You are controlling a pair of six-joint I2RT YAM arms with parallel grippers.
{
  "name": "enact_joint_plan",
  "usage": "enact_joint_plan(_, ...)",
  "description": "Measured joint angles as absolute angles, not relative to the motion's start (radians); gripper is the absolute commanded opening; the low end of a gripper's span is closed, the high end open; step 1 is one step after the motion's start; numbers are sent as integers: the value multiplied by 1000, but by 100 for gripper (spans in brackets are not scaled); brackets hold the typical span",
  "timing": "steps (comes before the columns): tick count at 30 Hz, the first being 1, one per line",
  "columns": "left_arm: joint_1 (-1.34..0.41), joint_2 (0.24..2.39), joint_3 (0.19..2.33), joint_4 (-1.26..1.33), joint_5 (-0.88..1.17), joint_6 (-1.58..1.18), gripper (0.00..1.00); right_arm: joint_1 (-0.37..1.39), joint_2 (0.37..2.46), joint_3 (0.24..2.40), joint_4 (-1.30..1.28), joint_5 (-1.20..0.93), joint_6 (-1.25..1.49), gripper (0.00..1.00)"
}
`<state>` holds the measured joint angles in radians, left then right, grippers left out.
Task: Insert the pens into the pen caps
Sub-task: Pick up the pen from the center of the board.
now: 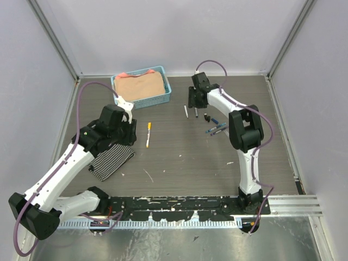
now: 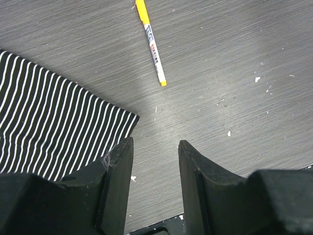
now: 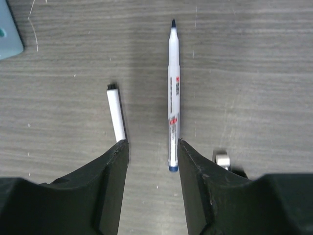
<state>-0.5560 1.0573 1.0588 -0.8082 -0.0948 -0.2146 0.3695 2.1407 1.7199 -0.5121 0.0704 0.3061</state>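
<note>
The left gripper (image 2: 155,147) is about half open and holds nothing; only bare tabletop (image 1: 179,157) shows between its two fingers. It sits on the left side of the tabletop, at the edge of a striped cloth (image 2: 49,122) that is black and white. A little farther out lies a yellow pen (image 2: 151,44), flat on the tabletop, with yellow at both ends. It is apart from the cloth and apart from the gripper. The right gripper (image 3: 152,147) is on the far right side, and it is about half open too. It has not grabbed anything. A long pen (image 3: 173,98) lies flat with its near end in the gap, just beside the right finger, and its dark tip points away. A short pen (image 3: 116,112) lies just to the left of it, and its near end goes under the left fingertip. A small cap (image 3: 222,159) peeks out on the right, next to the right finger. Two blue pens (image 1: 216,129) lie a bit nearer and more to the right. A blue basket (image 1: 166,86) stands at the far side, left of the right gripper, with a tan cloth (image 1: 140,86) inside it.
</note>
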Motion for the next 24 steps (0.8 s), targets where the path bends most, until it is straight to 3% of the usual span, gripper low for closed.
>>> enact_joint_plan(18,-556,1056,1058,-814,-124,-184,49,330,2331,1908,-566,93,264,44)
enact_joint_plan(24,-556,1057,1058,-814,-128,-183,50,330,2335,1923,-573,94,259,33)
